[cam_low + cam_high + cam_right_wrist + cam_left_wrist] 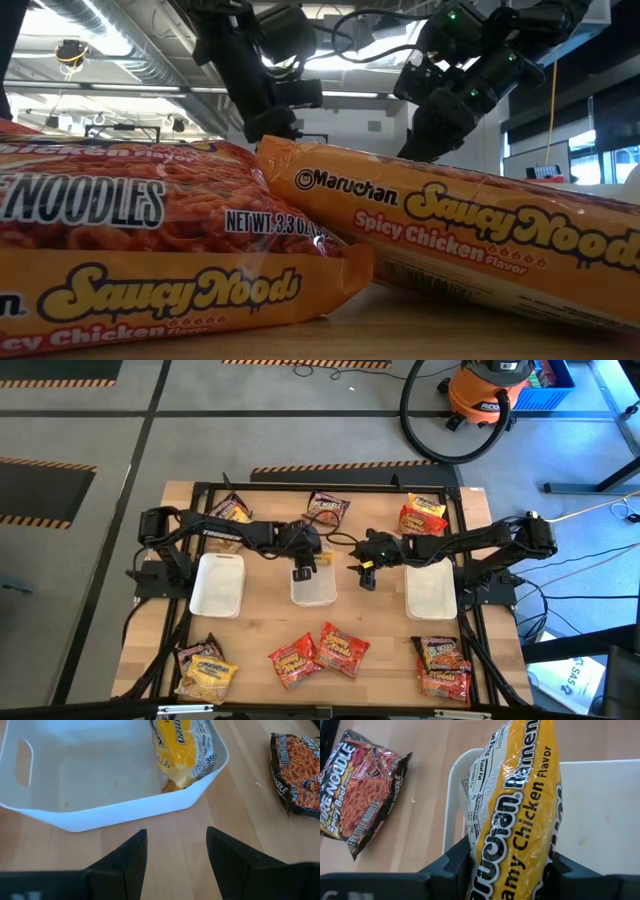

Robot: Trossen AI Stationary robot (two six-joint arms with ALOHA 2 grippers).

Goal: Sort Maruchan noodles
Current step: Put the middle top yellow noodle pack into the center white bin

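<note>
My left gripper [303, 571] hangs over the middle white tray [322, 596], shut on a yellow Maruchan noodle packet [520, 805]. The right wrist view shows the packet's lower end [181, 755] dipping inside that tray near a corner. My right gripper [367, 577] stands open just right of the middle tray, over bare wood, its fingers [127, 860] empty. Other packets lie flat on the table: dark, yellow and red-orange ones [342, 649] at both the back and the front. My left gripper pinches the yellow packet [487, 852] between its two fingers [455, 865], which lie across its width. It comes slanting down from the table's left. The packet stretches away beyond the fingers, lengthwise, down into the middle tray; whether its end touches the tray floor, I cannot tell.
White trays stand left [218, 584] and right [431, 592] of the middle one. Packets lie at the back left [230, 510], back right [422, 514], front left [205, 668] and front right [441, 665]. Two red-orange packets [180, 250] fill the low view's foreground.
</note>
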